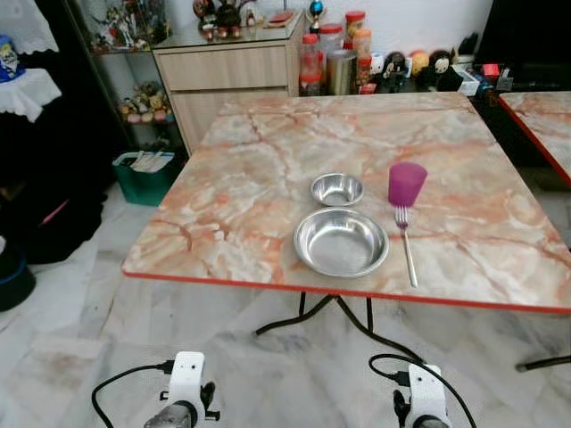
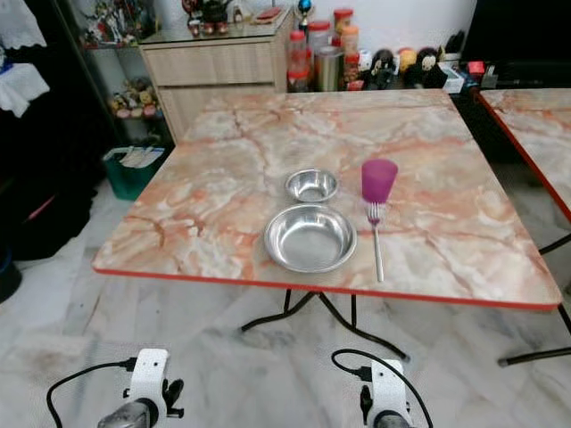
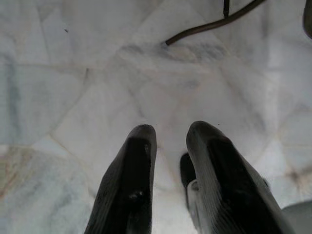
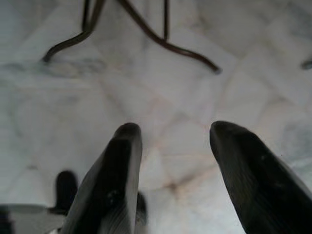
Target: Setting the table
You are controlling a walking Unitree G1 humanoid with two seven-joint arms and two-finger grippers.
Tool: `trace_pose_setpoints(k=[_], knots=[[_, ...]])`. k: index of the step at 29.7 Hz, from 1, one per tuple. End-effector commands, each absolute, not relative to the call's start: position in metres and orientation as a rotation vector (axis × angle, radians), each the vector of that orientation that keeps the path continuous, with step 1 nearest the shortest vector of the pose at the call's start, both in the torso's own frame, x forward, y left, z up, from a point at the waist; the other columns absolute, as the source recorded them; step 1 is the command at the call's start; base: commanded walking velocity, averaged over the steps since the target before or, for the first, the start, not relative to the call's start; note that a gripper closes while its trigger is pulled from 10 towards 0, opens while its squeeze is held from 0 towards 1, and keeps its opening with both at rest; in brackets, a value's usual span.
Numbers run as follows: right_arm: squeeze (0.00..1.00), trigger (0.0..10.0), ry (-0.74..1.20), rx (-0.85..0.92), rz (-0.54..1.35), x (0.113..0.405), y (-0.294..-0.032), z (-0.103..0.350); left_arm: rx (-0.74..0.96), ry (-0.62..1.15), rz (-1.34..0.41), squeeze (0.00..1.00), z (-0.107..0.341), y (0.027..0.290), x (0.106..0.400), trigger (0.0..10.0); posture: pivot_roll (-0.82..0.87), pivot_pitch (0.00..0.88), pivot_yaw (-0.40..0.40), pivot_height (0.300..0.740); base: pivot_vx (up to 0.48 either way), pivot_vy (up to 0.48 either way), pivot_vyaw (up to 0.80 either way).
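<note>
On the marble-pattern table (image 1: 241, 214) with a red edge, a large steel bowl (image 1: 341, 242) sits near the front edge. A small steel bowl (image 1: 336, 189) lies just behind it. To their right stands a purple cup (image 1: 407, 184), and a fork (image 1: 408, 248) lies in front of it, handle toward me. Both arms hang low in front of the table, above the marble floor. My left gripper (image 3: 170, 130) has a narrow gap between its fingers and holds nothing. My right gripper (image 4: 170, 127) is open wider and is also empty.
The table's dark curved legs (image 1: 294, 319) spread over the floor under its front edge. A wooden cabinet (image 1: 232, 76) and jars (image 1: 332, 58) stand behind the table. A green bin (image 1: 143, 174) is at the left, and a second marble table (image 1: 544, 120) at the right.
</note>
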State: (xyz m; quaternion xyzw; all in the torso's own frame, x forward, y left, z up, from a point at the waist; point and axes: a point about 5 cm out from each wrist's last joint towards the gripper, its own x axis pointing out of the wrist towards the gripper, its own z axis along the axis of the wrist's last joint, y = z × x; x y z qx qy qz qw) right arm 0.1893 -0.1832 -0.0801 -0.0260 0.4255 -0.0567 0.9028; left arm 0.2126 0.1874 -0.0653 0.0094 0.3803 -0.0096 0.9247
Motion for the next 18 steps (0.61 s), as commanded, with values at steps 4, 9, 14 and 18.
trace_pose_setpoints(k=[4, 9, 14, 18], knots=[[0.0, 10.0, 0.89, -0.081, -0.122, 0.184, -0.19, -0.082, 0.015, 0.792, -0.02, 0.0, -0.067, 0.184, 0.211, 10.0, 0.0, 0.0, 0.058, 0.74, 0.0, 0.0, 0.0], [0.0, 10.0, 0.886, -0.096, -0.12, 0.184, -0.196, -0.081, -0.005, 0.795, -0.005, 0.0, -0.068, 0.18, 0.209, 10.0, -0.01, 0.0, 0.02, 0.74, 0.0, 0.0, 0.0], [0.0, 10.0, 0.884, -0.112, -0.115, 0.185, -0.2, -0.08, -0.018, 0.797, 0.004, 0.0, -0.07, 0.177, 0.207, 10.0, -0.02, 0.0, 0.012, 0.74, 0.0, 0.0, 0.0], [0.0, 10.0, 0.878, -0.114, -0.114, 0.186, -0.201, -0.079, -0.016, 0.797, 0.003, 0.0, -0.07, 0.176, 0.207, 10.0, -0.03, 0.0, 0.012, 0.74, 0.0, 0.0, 0.0]])
